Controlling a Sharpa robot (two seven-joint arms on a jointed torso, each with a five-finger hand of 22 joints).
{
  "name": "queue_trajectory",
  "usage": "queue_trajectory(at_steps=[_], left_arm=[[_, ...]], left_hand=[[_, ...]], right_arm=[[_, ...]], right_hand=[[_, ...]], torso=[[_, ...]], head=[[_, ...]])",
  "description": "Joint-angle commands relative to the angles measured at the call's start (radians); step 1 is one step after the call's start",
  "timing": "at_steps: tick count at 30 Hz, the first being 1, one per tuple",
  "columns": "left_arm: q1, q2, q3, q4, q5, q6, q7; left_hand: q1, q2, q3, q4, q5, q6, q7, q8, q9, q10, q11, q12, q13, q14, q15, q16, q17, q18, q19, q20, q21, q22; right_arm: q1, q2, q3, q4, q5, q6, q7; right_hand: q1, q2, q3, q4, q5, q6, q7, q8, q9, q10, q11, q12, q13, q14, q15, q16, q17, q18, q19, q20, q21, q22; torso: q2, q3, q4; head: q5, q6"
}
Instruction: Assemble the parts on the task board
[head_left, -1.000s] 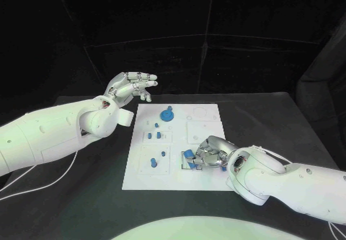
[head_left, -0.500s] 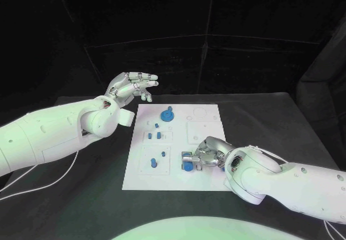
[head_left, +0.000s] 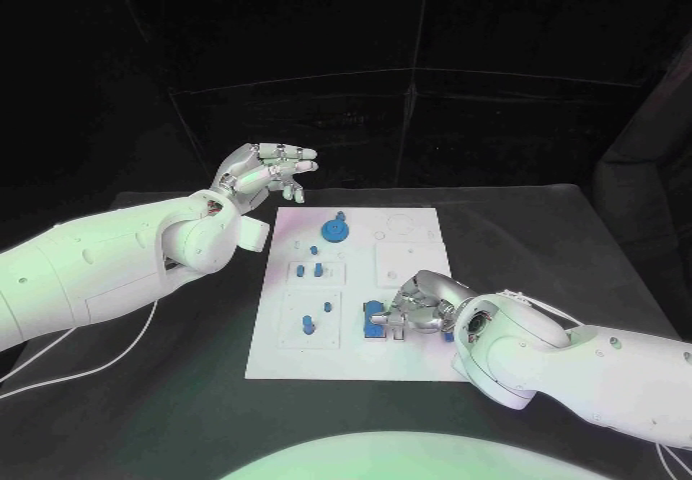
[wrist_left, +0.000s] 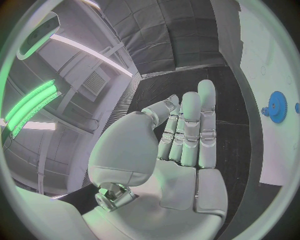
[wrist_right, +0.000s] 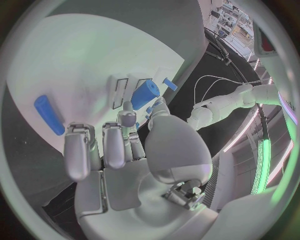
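My right hand (head_left: 415, 312) pinches, it seems, a blue part (head_left: 378, 322) over the task board (head_left: 346, 290)'s near slots; tilted, it could jam. My left hand (head_left: 267, 172) hovers spread and empty beyond the board.

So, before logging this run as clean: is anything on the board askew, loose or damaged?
Nothing stands out. The task board lies flat and looks undamaged, the blue gear sits at its far end, and the right hand works a blue part at a slot.

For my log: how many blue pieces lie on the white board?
At least 9: a blue toothed gear at the far end, two beside it, two mid-board, two nearer, two at the silver right hand, which may hide more.
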Motion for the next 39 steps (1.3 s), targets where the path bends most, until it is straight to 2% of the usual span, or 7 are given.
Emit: queue_trajectory(at_steps=[1,4,9,17,32,39], left_arm=[[0.002,-0.001,0.000,0.000,0.002,0.012,0.001],[0.002,-0.001,0.000,-0.001,0.002,0.012,0.001],[0.002,0.000,0.000,-0.001,0.002,0.013,0.000],[0.002,0.001,0.000,-0.002,0.002,0.013,0.000],[0.002,-0.004,0.000,0.001,0.002,0.016,-0.003],[0.002,-0.005,0.000,0.001,0.002,0.018,-0.003]], left_hand=[[0.005,0.006,-0.001,-0.007,0.006,0.001,0.006,-0.003,-0.001,-0.007,-0.003,0.006,-0.001,-0.008,-0.001,-0.002,-0.001,0.007,-0.006,-0.003,-0.006,-0.001],[0.005,0.006,-0.001,-0.007,0.006,0.001,0.006,-0.003,-0.001,-0.007,-0.003,0.006,-0.001,-0.008,-0.001,-0.002,-0.001,0.007,-0.006,-0.003,-0.006,-0.001],[0.006,0.006,0.000,-0.007,0.006,0.001,0.006,-0.003,-0.001,-0.007,-0.003,0.006,-0.001,-0.008,-0.001,-0.002,-0.001,0.007,-0.006,-0.004,-0.006,-0.001],[0.007,0.007,0.001,-0.008,0.006,0.001,0.006,-0.003,-0.001,-0.007,-0.003,0.006,-0.001,-0.008,-0.001,-0.002,-0.002,0.007,-0.006,-0.004,-0.006,-0.001],[0.008,0.008,0.001,-0.010,0.006,0.001,0.006,-0.003,-0.001,-0.007,-0.003,0.007,-0.001,-0.008,-0.001,-0.002,-0.002,0.007,-0.006,-0.004,-0.006,-0.001],[0.008,0.008,0.001,-0.010,0.006,0.001,0.006,-0.003,-0.001,-0.007,-0.003,0.007,-0.001,-0.008,-0.001,-0.002,-0.002,0.007,-0.006,-0.004,-0.006,-0.001]], right_arm=[[0.001,-0.005,0.000,0.009,-0.020,0.027,0.028],[0.001,-0.005,0.000,0.009,-0.034,0.036,0.027],[0.001,0.003,0.000,0.001,-0.062,0.044,0.015],[0.002,0.012,0.001,-0.018,-0.083,0.050,-0.008],[0.002,-0.012,0.001,-0.004,-0.085,0.104,0.006],[0.002,-0.018,0.001,-0.003,-0.084,0.106,0.010]], right_hand=[[0.051,0.001,0.003,-0.025,0.004,0.009,-0.009,0.016,0.009,0.016,-0.004,0.015,0.016,0.046,-0.001,-0.001,0.005,0.001,0.028,0.002,-0.001,0.134],[0.076,0.003,0.006,-0.039,0.005,0.015,-0.012,0.025,0.015,0.022,-0.007,0.023,0.025,0.047,-0.003,0.000,0.008,0.001,0.031,0.000,0.001,0.137],[0.143,0.014,0.020,-0.084,0.015,0.035,-0.022,0.058,0.032,0.042,-0.015,0.049,0.054,0.049,-0.010,0.005,0.017,-0.001,0.036,-0.006,0.006,0.146],[0.154,0.036,0.020,-0.095,0.029,0.036,-0.028,0.080,0.045,0.056,-0.021,0.068,0.074,0.050,-0.015,0.007,0.021,-0.003,0.039,-0.011,0.008,0.151],[0.191,0.036,0.016,-0.130,0.039,0.026,-0.032,0.099,0.056,0.062,-0.025,0.075,0.086,0.050,-0.019,0.008,0.024,-0.003,0.040,-0.016,0.010,0.154],[0.204,0.038,0.018,-0.142,0.038,0.023,-0.032,0.103,0.058,0.061,-0.026,0.075,0.087,0.050,-0.020,0.008,0.025,-0.003,0.040,-0.016,0.010,0.154]], torso=[[0.001,0.0005,-0.0008],[0.000,0.0002,-0.0012],[0.001,0.0004,0.0011],[0.000,-0.0004,0.0001],[0.000,0.0001,-0.0004],[0.000,0.0005,0.0000]], head=[[0.000,-0.001],[-0.001,-0.001],[-0.002,-0.003],[-0.001,-0.005],[-0.002,-0.010],[-0.002,-0.011]])
